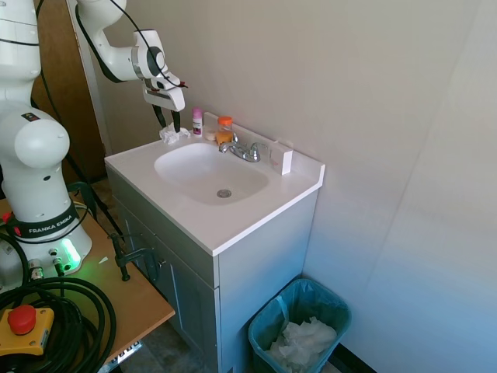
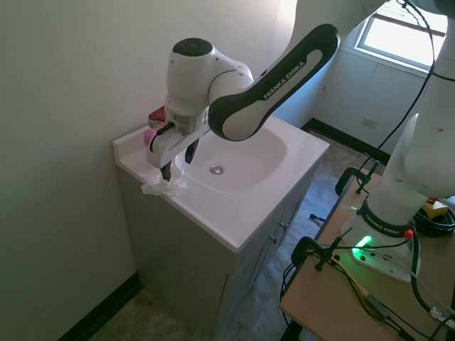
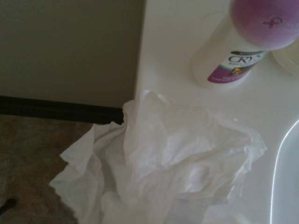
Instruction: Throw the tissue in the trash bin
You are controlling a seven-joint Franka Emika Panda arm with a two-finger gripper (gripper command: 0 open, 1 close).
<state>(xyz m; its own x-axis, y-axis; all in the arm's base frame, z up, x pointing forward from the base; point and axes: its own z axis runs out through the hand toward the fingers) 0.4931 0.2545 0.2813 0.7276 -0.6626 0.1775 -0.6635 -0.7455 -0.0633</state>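
Plain pale walls [image 1: 388, 93] surround a grey vanity cabinet [image 1: 264, 256], with a bright window [image 2: 405, 35] beyond.

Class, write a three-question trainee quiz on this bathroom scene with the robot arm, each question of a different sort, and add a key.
1. True or false: the tissue lies in the sink.
2. Where is the trash bin? A) on the counter B) on the floor beside the cabinet C) in the sink
3. The pincer hangs right above the ____.

Key: 1 false, it lies at the counter's corner; 2 B; 3 tissue.
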